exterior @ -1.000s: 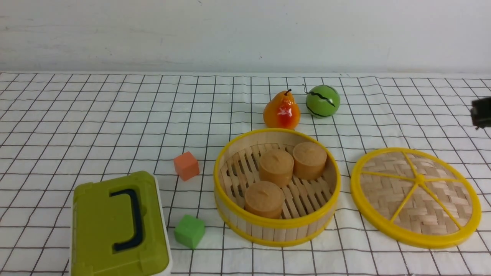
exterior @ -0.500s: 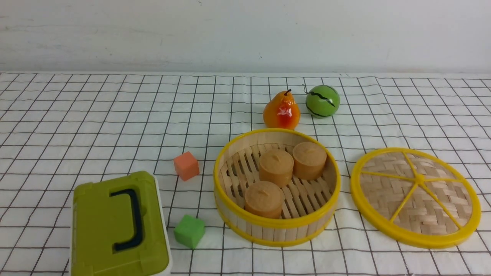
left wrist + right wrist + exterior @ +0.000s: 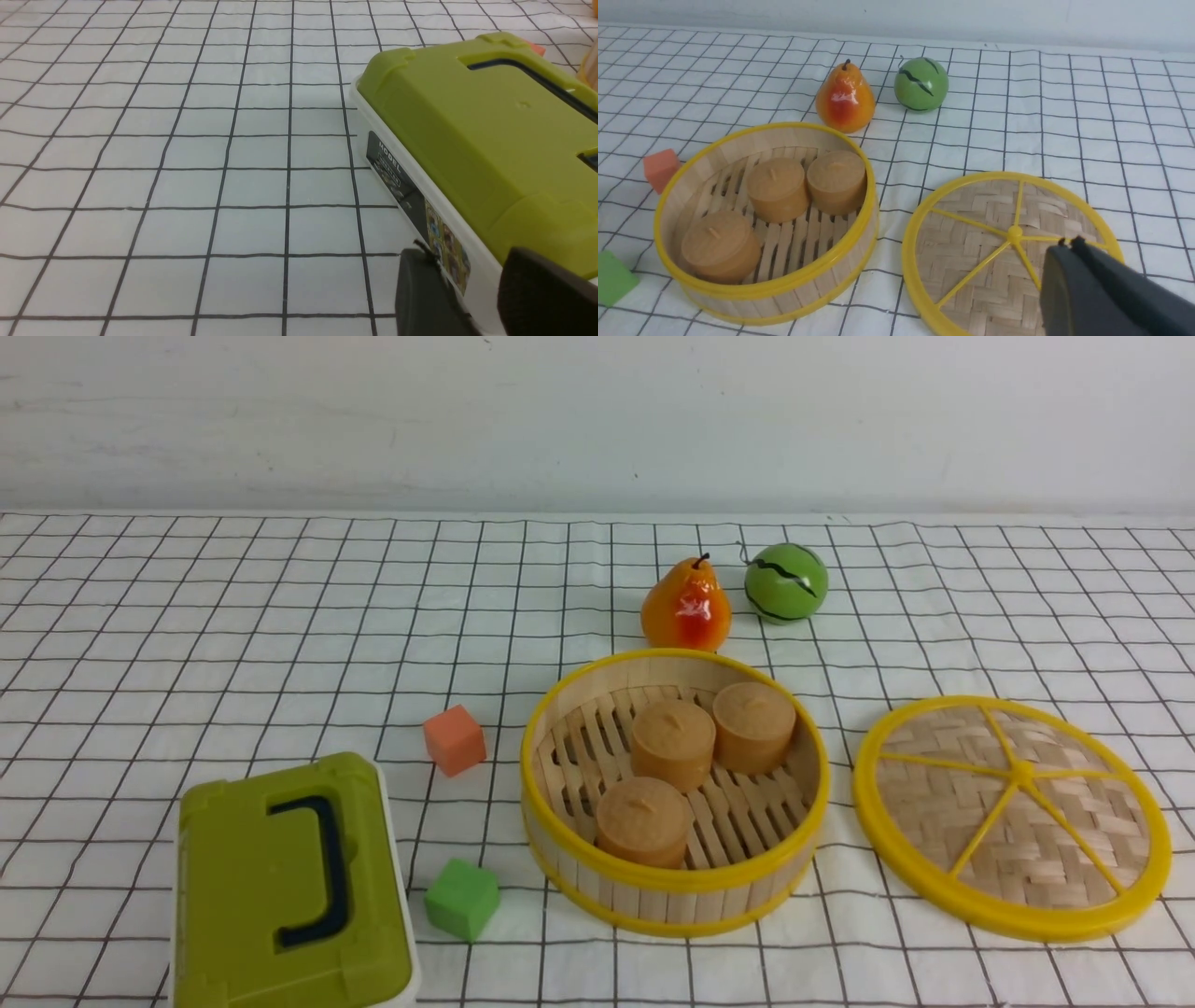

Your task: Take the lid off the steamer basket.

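We saw the flat yellow-rimmed bamboo lid (image 3: pixel 1011 817) lying right of the round bamboo-slat steamer basket (image 3: pixel 674 896); our right hand (image 3: pixel 1069 242) was closed empty, our left hand (image 3: pixel 465 254) parted.

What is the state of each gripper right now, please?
Left gripper: open, holding nothing.
Right gripper: shut, holding nothing.

I'm looking at a staged test bench, a lab set-up and not a real kitchen. A white cloth (image 3: pixel 233 616) printed with a black grid covers the whole table, and behind it stands a bare white wall (image 3: pixel 597 420). Everything on it reads as props: a glossy toy pear (image 3: pixel 685 605), a toy melon (image 3: pixel 786 581), an orange cube (image 3: pixel 454 739), a green cube (image 3: pixel 461 899), and 3 identical mock buns (image 3: pixel 672 742) in the steamer basket (image 3: pixel 672 887).
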`<state>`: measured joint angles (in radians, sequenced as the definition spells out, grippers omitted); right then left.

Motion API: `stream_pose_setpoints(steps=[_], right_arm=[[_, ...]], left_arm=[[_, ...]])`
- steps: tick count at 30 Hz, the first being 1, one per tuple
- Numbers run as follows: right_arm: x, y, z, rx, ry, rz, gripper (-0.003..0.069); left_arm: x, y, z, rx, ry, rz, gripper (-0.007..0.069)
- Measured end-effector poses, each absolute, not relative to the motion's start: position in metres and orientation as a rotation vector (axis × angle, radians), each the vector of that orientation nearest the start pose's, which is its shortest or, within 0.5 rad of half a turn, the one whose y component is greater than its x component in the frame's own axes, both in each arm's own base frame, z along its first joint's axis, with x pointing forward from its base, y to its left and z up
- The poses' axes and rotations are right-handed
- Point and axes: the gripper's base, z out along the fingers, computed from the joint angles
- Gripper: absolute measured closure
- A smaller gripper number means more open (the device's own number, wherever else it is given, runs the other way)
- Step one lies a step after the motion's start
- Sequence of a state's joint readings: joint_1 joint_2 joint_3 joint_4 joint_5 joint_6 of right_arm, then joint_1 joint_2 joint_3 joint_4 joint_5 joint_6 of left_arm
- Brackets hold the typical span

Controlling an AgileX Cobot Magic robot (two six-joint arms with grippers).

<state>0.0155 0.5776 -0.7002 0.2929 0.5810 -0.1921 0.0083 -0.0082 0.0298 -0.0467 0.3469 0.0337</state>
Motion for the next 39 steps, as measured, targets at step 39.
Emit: stream_pose_setpoints(steps=[39], right_arm=[[0.052,-0.002,0.173,0.110,1.872,0.027,0.0681]], left_arm=[[0.053,-0.001,0.172,-0.006,1.852,-0.016,0.0386]])
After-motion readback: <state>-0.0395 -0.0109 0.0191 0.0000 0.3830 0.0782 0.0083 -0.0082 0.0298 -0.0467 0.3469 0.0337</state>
